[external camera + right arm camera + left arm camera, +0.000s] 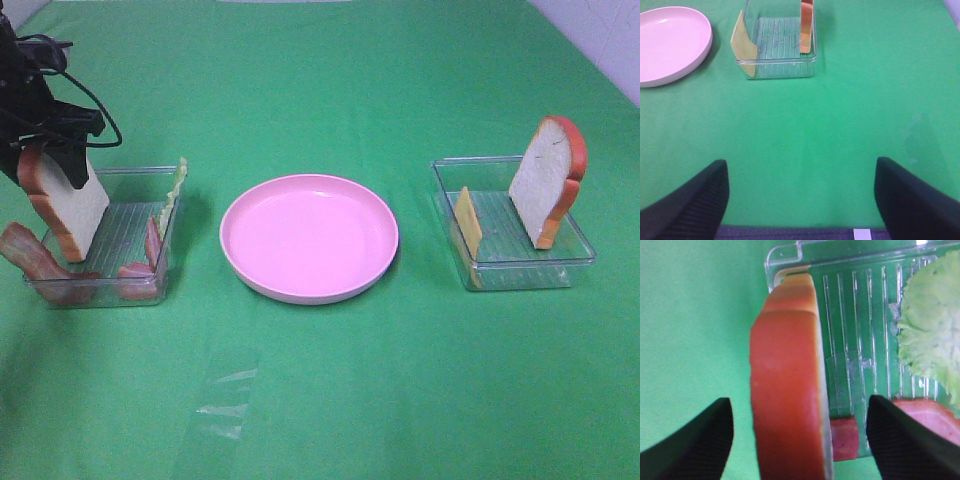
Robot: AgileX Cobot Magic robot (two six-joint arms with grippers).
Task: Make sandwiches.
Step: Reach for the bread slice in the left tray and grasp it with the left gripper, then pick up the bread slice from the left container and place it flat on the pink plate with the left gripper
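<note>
Fingers of my left gripper are spread wide, straddling a white toy bread slice with orange-brown crust. A gap shows on either side of it, so neither pad touches.

That slice stands on edge, leaning, at the outer side of a clear plastic rectangular tray on my left. I cannot tell whether it sits inside the wall or against it.

Same tray: a pale green lettuce leaf is propped on the inner wall. Reddish-brown wavy bacon strips lie along the near end, one hanging over the corner.

A round pink plate sits mid-table on the green cloth, between the trays.

The second clear tray is on my right. A yellow cheese slice leans on its inner wall, and a second bread slice stands upright by its outer wall.

My right gripper hangs above bare cloth, well short of that tray, fingers parted, nothing between them.
</note>
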